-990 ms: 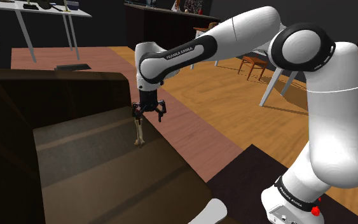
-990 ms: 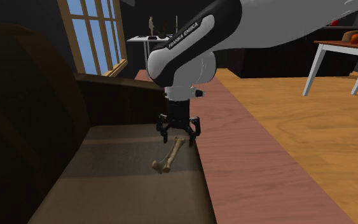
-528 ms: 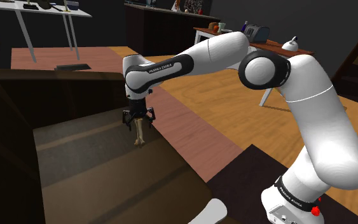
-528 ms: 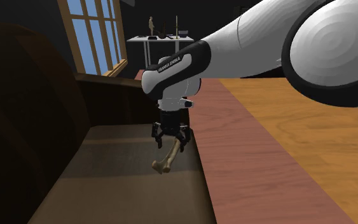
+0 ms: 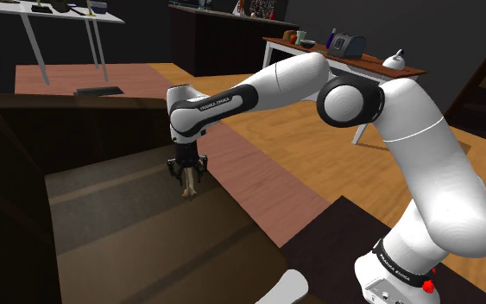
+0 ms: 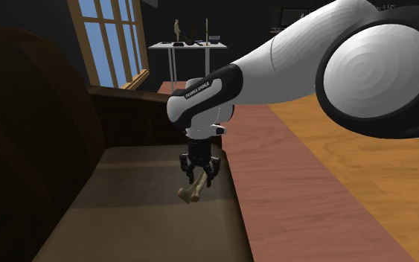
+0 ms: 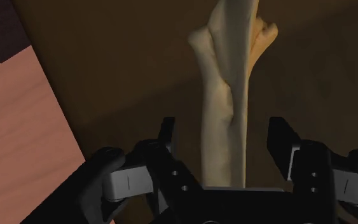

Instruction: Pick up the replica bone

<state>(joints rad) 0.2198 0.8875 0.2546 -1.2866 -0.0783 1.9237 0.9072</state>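
The pale, tan replica bone (image 5: pixel 188 188) lies on the brown sofa seat (image 5: pixel 111 212), close to the seat's edge toward the floor. My black gripper (image 5: pixel 186 173) points straight down over the bone's upper end. In the second exterior view the gripper (image 6: pixel 199 176) straddles the bone (image 6: pixel 192 193), whose knobbed end sticks out below the fingers. In the wrist view the bone (image 7: pixel 225 89) runs between the two fingers (image 7: pixel 167 135). The gripper (image 7: pixel 223 135) stands open, with a small gap on each side of the shaft, so nothing is gripped.
The sofa's dark backrest (image 6: pixel 29 112) and armrest (image 5: pixel 85 117) rise around the seat. A reddish floor strip (image 6: pixel 289 186) and wooden floor (image 5: pixel 318 164) lie beside it. Tables (image 5: pixel 353 56) and a chair (image 5: pixel 344 86) stand farther off. My stand (image 5: pixel 370 259) shows at the shoulder view's lower right.
The gripper has come down over the bone's upper end, and its fingers have drawn closer together around the shaft. The bone has not moved.
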